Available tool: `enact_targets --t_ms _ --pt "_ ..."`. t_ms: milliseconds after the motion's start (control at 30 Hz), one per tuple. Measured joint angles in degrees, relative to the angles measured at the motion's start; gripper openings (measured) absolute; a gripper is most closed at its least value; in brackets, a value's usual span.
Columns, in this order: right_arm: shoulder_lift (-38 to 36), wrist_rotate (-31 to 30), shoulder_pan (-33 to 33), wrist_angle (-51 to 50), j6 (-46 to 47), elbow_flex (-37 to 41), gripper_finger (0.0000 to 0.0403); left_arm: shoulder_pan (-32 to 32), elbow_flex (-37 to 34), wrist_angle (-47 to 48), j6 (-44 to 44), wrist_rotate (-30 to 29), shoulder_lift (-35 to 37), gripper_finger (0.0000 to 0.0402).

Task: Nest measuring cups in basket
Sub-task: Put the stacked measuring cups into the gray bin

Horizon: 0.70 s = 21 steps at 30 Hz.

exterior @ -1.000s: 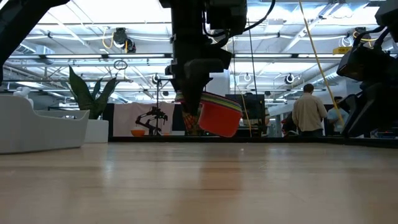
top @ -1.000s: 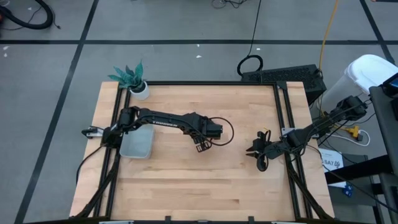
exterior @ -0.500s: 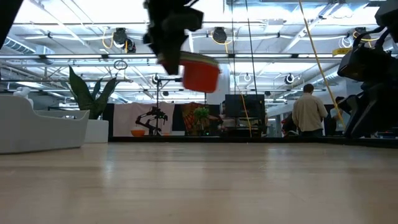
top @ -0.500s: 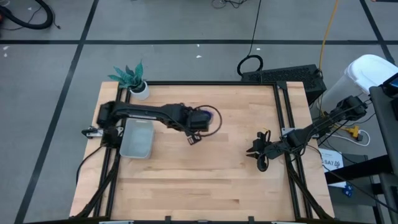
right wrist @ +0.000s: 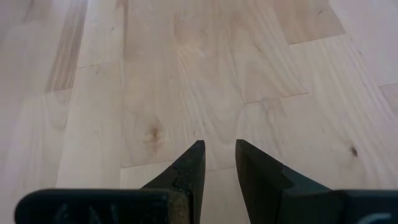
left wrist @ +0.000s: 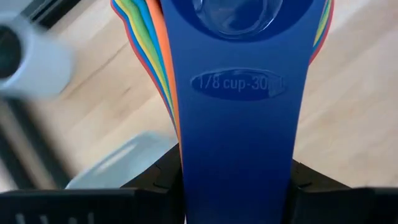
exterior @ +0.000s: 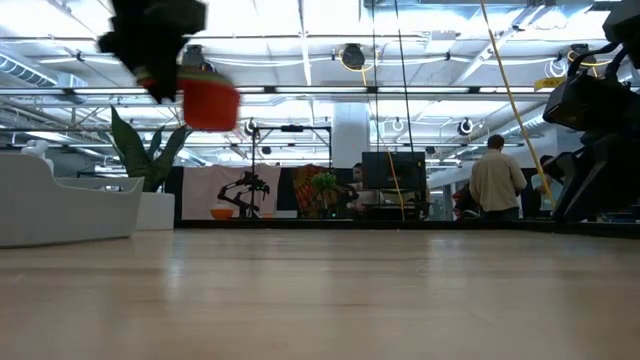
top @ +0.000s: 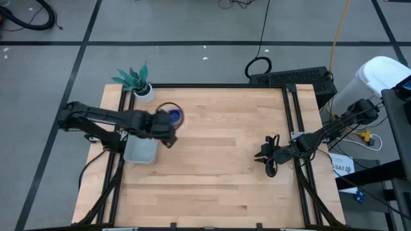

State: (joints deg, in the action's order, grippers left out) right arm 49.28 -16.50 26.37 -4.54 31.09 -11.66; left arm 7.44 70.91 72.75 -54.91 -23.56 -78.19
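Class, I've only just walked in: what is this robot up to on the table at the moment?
The left gripper holds a nested stack of coloured plastic measuring cups by their flat handles, lifted clear of the wooden table. It hangs next to the shallow pale grey-blue plastic basket at the table's left edge, so the stack is not yet in it. The right gripper waits by the right edge, holding nothing, jaws slightly apart.

Measuring cups (left wrist: 239, 124) stacked: dark blue on top, orange, yellow, green, red edges shown. Basket (top: 140, 149) pale grey-blue. Desk (top: 225, 186) light wood grain. Tools black.
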Motion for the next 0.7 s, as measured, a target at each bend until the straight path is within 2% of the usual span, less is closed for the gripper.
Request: enact_targets --t_ms 200,700 --pt "0.00 -0.08 -0.02 -0.02 -0.58 0.00 0.0084 4.90 -5.05 11.41 -14.65 0.08 1.41 0.0141" --pt "0.00 -0.13 -0.02 -0.07 -1.79 0.00 0.0084 17.96 -6.83 17.46 -36.05 1.63 1.68 0.0141"
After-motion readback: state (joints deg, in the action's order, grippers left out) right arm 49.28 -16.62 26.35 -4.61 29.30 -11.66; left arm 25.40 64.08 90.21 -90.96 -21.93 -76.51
